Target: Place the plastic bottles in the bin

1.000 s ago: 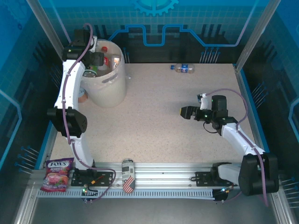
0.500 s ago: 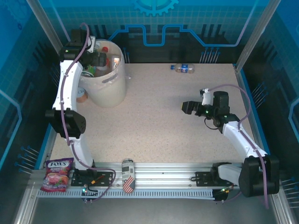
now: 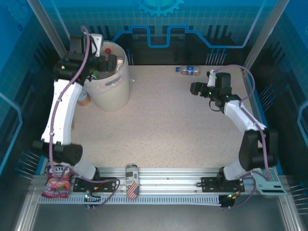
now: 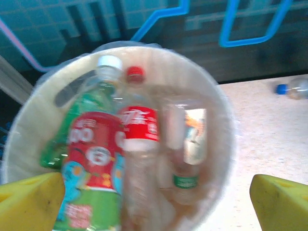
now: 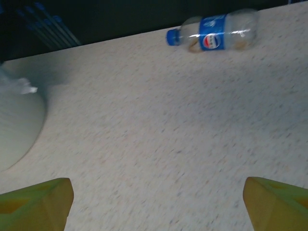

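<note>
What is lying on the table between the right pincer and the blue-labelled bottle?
Nothing; the right wrist view shows bare table from the right pincer to the blue-labelled bottle.

Round cream-white bin (image 3: 117, 90) upright at far-left of surface (image 3: 159, 125). Clear bottles (image 4: 138, 131) piled inside, red and green labels. Blue-labelled bottle (image 5: 214, 34) on its side near far edge, well apart from bin.

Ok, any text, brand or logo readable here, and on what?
Pepsi globe logo, lettering illegible: blue-labelled bottle.
White script, too blurred to read: red-labelled bottle in the bin.
Print too small to read: candy bag, flag-patterned can.
</note>
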Controlling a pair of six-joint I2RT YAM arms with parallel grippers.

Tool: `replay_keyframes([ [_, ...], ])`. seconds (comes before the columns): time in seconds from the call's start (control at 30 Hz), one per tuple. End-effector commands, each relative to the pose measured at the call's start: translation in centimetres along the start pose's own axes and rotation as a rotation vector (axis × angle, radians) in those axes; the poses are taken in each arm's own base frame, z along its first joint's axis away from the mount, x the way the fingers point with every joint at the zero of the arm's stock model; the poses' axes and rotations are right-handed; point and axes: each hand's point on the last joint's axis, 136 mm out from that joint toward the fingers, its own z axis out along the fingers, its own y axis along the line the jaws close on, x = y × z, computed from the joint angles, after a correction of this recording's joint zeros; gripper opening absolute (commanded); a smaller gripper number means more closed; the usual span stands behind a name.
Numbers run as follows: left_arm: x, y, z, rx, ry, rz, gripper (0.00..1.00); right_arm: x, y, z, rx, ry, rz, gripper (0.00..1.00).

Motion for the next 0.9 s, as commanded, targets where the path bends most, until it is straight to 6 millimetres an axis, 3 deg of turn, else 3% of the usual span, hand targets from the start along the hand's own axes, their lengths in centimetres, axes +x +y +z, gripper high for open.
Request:
replay_keyframes([
  [0.0, 0.3, -4.5, -1.6, 0.122, -0.074, -0.050, 0.99, -2.2, -1.5, 3.4, 0.062, -0.037, -0.005, 0.89],
  [0.2, 5.3, -11.6, -2.3, 0.314, -0.022, -0.111, 0.99, -4.6, -2.9, 10.6, 0.059, -0.066, 0.098, 0.76],
  [0.4, 11.1, -17.3, -2.2, 0.432, 0.090, -0.086, 0.99, -6.4, -4.9, 15.6, 0.082, -0.191, 0.212, 0.59],
  [0.5, 13.9, -18.4, -1.9, 0.449, 0.150, -0.080, 0.99, -6.9, -6.3, 17.2, 0.148, -0.212, 0.229, 0.60],
  [0.6, 15.9, -18.3, -1.7, 0.441, 0.177, -0.113, 0.99, -7.3, -7.3, 18.4, 0.192, -0.233, 0.246, 0.64],
  [0.63, 16.3, -18.1, -1.7, 0.434, 0.178, -0.127, 0.99, -6.5, -7.8, 19.3, 0.202, -0.225, 0.248, 0.65],
  [0.87, 18.2, -17.3, -1.4, 0.414, 0.181, -0.185, 0.99, -6.3, -9.3, 21.4, 0.262, -0.196, 0.251, 0.86],
])
